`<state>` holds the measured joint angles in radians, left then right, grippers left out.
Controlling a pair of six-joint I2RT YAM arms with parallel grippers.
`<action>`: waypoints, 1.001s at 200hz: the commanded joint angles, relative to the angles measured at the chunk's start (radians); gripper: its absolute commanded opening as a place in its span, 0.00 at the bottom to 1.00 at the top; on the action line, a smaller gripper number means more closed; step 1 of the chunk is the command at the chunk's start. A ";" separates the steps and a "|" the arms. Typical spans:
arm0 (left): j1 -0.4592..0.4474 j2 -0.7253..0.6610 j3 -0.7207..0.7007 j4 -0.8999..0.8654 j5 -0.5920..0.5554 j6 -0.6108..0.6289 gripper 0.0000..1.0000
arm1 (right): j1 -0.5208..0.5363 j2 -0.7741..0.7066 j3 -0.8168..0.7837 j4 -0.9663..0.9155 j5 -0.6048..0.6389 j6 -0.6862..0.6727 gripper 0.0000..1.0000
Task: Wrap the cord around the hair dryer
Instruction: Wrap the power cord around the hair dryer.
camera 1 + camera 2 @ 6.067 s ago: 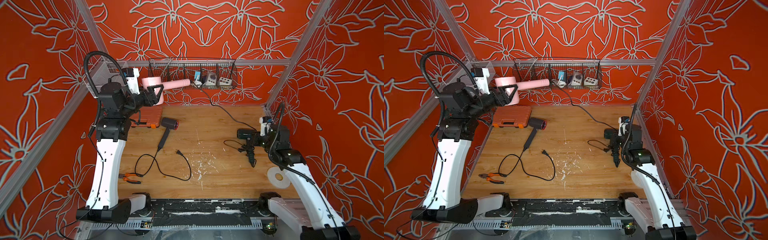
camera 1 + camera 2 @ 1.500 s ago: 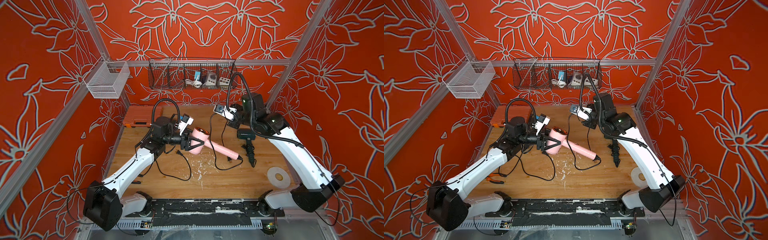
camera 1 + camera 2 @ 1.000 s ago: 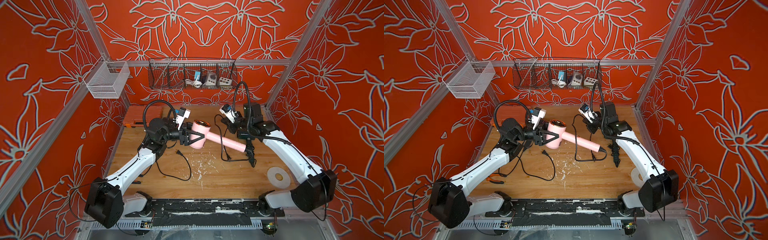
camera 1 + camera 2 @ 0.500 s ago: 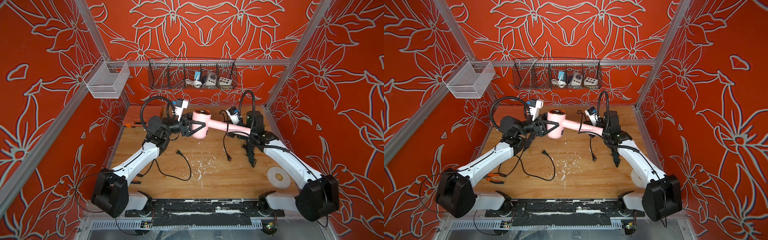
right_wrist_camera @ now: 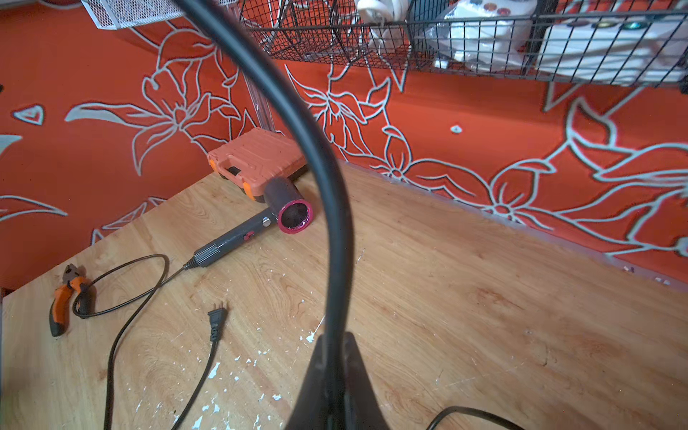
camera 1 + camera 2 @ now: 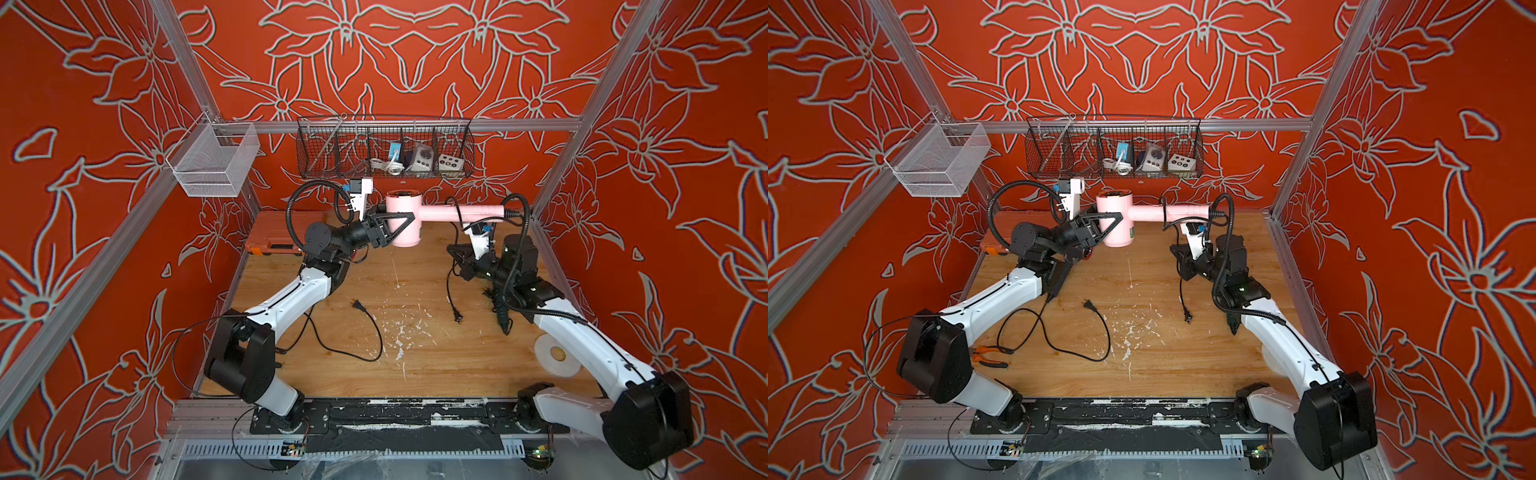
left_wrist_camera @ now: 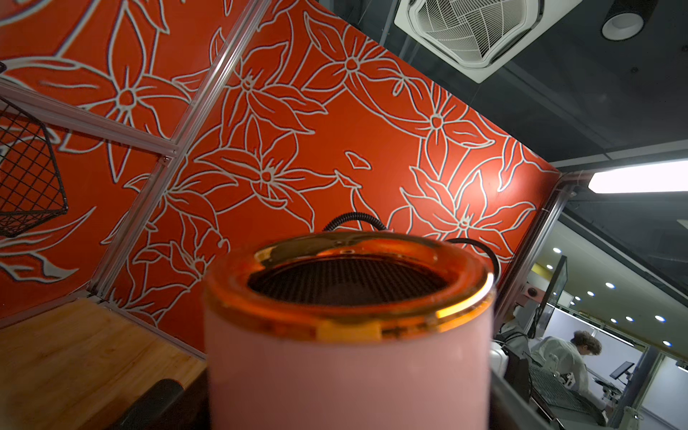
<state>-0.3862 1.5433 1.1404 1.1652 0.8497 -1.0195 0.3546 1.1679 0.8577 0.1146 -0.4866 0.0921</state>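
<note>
A pink hair dryer (image 6: 402,222) (image 6: 1115,224) hangs in the air near the back wall. My left gripper (image 6: 405,228) (image 6: 1113,226) is shut on its barrel, which fills the left wrist view (image 7: 350,353). Its handle (image 6: 461,214) points right, nearly level. The black cord (image 6: 449,282) (image 6: 1180,286) loops over the handle and drops past my right gripper (image 6: 457,257) (image 6: 1179,259). That gripper is shut on the cord (image 5: 327,208) just below the handle (image 5: 335,342). The plug (image 6: 457,319) dangles at the table.
A dark grey hair dryer (image 5: 286,208) lies by the orange case (image 6: 272,243), its cord (image 6: 365,357) trailing forward. Orange pliers (image 6: 988,357) lie front left. A black pointed tool (image 6: 500,316) and a white tape roll (image 6: 555,355) sit right. A wire basket (image 6: 386,149) hangs behind.
The pink dryer has moved from the back left corner toward the middle and its handle has levelled. My right gripper, still on the cord, has moved in below the handle.
</note>
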 commanded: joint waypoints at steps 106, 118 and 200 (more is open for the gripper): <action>0.037 0.056 0.047 0.079 -0.147 0.122 0.00 | 0.269 -0.113 0.013 -0.114 0.184 -0.091 0.00; 0.040 0.066 0.053 0.072 -0.143 0.133 0.00 | 0.286 -0.124 0.024 -0.144 0.198 -0.104 0.00; 0.044 0.113 0.021 -0.024 -0.144 0.282 0.00 | 0.374 -0.083 0.204 -0.381 0.190 -0.231 0.00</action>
<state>-0.3466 1.6436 1.1629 1.0840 0.7345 -0.7811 0.7010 1.0660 0.9920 -0.1810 -0.3023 -0.0753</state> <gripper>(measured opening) 0.730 0.070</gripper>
